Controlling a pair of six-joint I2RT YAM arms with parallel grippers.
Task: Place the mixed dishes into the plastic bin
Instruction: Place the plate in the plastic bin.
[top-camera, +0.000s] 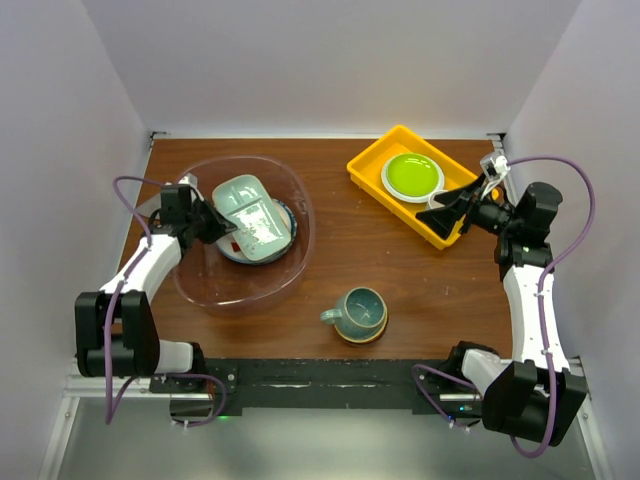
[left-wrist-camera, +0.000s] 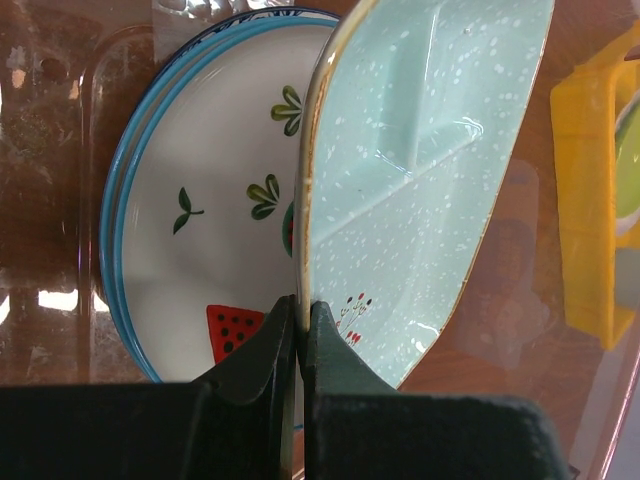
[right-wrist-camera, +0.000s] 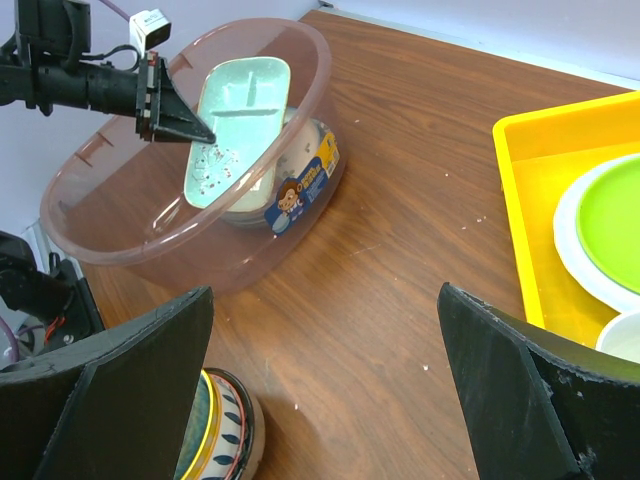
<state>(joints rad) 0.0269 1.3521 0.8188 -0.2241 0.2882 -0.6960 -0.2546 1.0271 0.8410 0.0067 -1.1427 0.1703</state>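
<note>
Firstly, from above, the bin (top-camera: 215, 287) stands on the left half of the table (top-camera: 420, 285), near the left edge. Inside it, some round plates (top-camera: 287, 236) lie in a stack, and the mint dish (top-camera: 250, 213) rests on top of them. The left gripper (top-camera: 231, 233) reaches over the left wall of the bin and pinches the rim of the mint dish. The mug (top-camera: 361, 308) sits on a saucer (top-camera: 361, 337) close to the near edge, a little right of the middle, outside the bin. A yellow tray (top-camera: 372, 166) lies in the far right corner and holds a green plate (top-camera: 413, 175). The right gripper (top-camera: 451, 212) hangs over the near end of this tray with its jaws spread wide and holds nothing.

Next, from the left wrist, the left gripper (left-wrist-camera: 298, 312) is closed tight on the golden rim of the mint dish (left-wrist-camera: 420, 180). Behind the dish is a white plate (left-wrist-camera: 205, 230) with a blue rim, green leaves and a red fruit. The yellow tray (left-wrist-camera: 588, 200) shows at the right.

Finally, from the right wrist, the right gripper (right-wrist-camera: 325, 292) is wide open above bare table. Beyond it the bin (right-wrist-camera: 110, 235) carries a sticker (right-wrist-camera: 300, 190) on its wall. The mint dish (right-wrist-camera: 235, 115) seems tilted inside, with the left gripper (right-wrist-camera: 205, 135) on its rim. The saucer (right-wrist-camera: 232, 430) shows below, and the green plate (right-wrist-camera: 615, 215) and a white cup (right-wrist-camera: 625, 345) are in the yellow tray (right-wrist-camera: 530, 200).
</note>
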